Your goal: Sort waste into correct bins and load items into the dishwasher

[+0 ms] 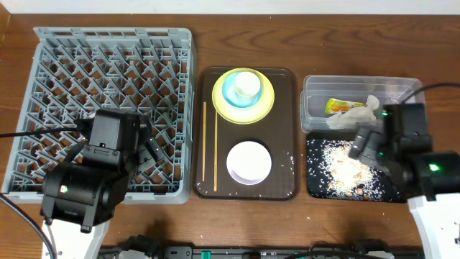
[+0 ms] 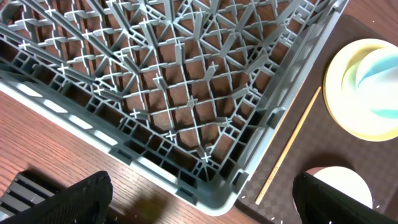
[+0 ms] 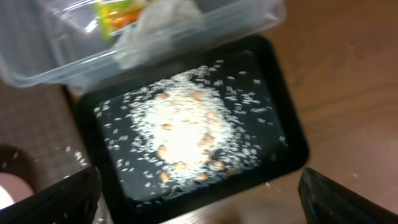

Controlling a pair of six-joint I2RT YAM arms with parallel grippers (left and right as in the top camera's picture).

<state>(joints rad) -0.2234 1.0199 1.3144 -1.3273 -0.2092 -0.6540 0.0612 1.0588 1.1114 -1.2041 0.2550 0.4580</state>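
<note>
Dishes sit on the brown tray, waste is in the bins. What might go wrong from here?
The light-blue cup sits on the yellow plate; lifting the plate first may tip it. The chopsticks lie thin and flat on the brown tray, hard to pinch, and might slip through the dish rack lattice. The right gripper hangs over the rice in the black tray; a low sweep may scatter it.
</note>
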